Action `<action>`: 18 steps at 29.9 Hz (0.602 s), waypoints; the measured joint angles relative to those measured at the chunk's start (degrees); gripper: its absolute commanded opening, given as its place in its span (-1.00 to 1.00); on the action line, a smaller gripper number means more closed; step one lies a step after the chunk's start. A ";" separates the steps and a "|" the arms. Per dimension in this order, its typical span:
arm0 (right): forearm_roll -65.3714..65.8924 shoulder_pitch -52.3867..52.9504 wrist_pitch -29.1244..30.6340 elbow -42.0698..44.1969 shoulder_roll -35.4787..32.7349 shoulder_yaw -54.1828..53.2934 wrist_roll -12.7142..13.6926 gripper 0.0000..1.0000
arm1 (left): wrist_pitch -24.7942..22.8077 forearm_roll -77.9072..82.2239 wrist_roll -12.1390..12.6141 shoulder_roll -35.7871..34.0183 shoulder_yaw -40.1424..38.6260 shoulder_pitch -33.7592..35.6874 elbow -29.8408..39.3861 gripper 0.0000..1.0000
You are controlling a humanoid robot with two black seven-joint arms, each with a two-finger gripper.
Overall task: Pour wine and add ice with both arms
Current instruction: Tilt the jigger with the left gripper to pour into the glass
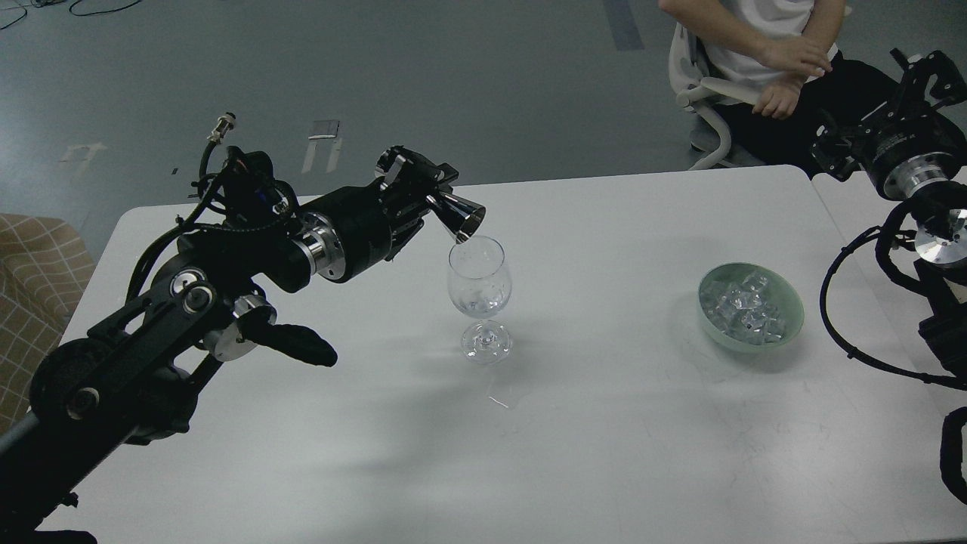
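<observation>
A clear stemmed wine glass [480,281] stands upright on the white table [619,423], left of centre. A little wine [477,307] lies at the bottom of its bowl. My left gripper [437,199] is shut on a shiny metal jigger [462,217]. The jigger is tipped mouth-down right over the glass's far rim. Ice [744,306] fills a pale green bowl [795,304] to the right of the glass. My right gripper [876,109] hangs high at the table's far right corner. Its claws are spread, with nothing between them.
A seated person [770,45] with hands apart is behind the table's far right edge. A small wet streak [498,401] marks the table in front of the glass. My right arm's cables [838,325] loop over the right edge. A checked cushion [30,279] sits at the left.
</observation>
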State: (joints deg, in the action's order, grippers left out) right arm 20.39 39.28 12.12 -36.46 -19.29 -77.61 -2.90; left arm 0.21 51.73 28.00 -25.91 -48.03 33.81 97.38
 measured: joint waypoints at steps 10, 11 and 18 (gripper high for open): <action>0.00 -0.04 0.00 -0.06 0.08 0.00 -0.01 1.00 | 0.04 4.69 0.00 0.00 1.86 0.14 0.10 -1.00; 0.00 -0.06 0.01 -0.06 0.09 0.00 -0.01 1.00 | 0.04 4.88 0.00 0.07 1.88 0.14 0.10 -1.00; 0.00 -0.05 0.01 -0.04 0.08 0.00 -0.04 1.00 | 0.05 5.08 0.00 0.60 1.89 0.18 0.18 -1.00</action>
State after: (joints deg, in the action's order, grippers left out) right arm 20.39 39.23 12.13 -36.51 -19.21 -77.61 -2.94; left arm 0.26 56.81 28.00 -25.31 -46.14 33.99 97.56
